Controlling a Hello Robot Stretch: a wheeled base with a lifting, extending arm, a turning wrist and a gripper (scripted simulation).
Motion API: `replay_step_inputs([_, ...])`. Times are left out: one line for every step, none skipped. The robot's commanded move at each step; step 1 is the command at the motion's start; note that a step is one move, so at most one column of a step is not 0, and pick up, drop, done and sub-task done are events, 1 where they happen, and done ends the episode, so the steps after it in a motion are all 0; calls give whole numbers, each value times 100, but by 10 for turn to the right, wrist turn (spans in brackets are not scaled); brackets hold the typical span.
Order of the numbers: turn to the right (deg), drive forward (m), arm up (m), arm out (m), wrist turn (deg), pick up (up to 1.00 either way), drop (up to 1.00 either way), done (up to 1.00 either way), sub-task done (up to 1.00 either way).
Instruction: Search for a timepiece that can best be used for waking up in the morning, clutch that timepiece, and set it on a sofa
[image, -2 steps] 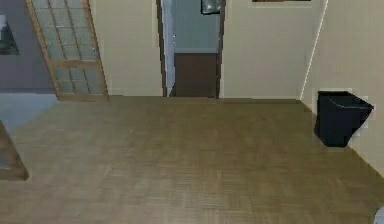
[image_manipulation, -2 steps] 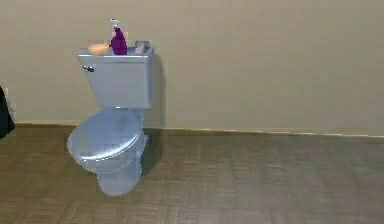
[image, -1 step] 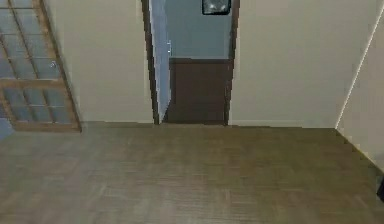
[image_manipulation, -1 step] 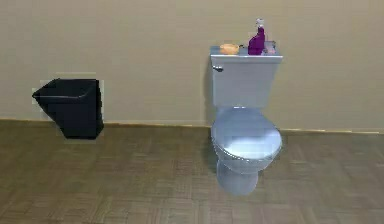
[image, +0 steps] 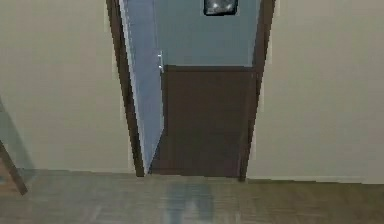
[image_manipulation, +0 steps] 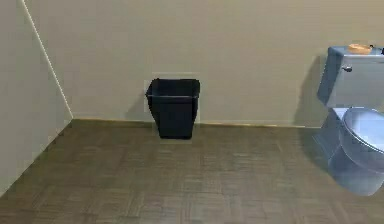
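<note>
Black bin (image_manipulation: 173, 108) against the beige wall (image_manipulation: 230, 50), blue toilet (image_manipulation: 352, 130) well apart.

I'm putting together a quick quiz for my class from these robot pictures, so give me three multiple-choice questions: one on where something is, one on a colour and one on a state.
1. Where does the bin stand?
A) on the floor by the wall
B) on a shelf
C) in the middle of the room

2. What colour is the bin?
A) white
B) black
C) red

3. How is the door in the forward view?
A) open
B) shut
C) lying flat on the floor

Answers:
1 A, its back is at the beige wall.
2 B, it is dark all over.
3 A, it is swung aside, and a dark floor shows through the frame.
</note>
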Motion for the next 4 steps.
replay_step_inputs([0,100,0,0,0,0,0,0,0])
replay_step_inputs([0,100,0,0,0,0,0,0,0])
replay_step_inputs([60,0,0,0,0,0,0,0,0])
replay_step_inputs([0,50,0,0,0,0,0,0,0])
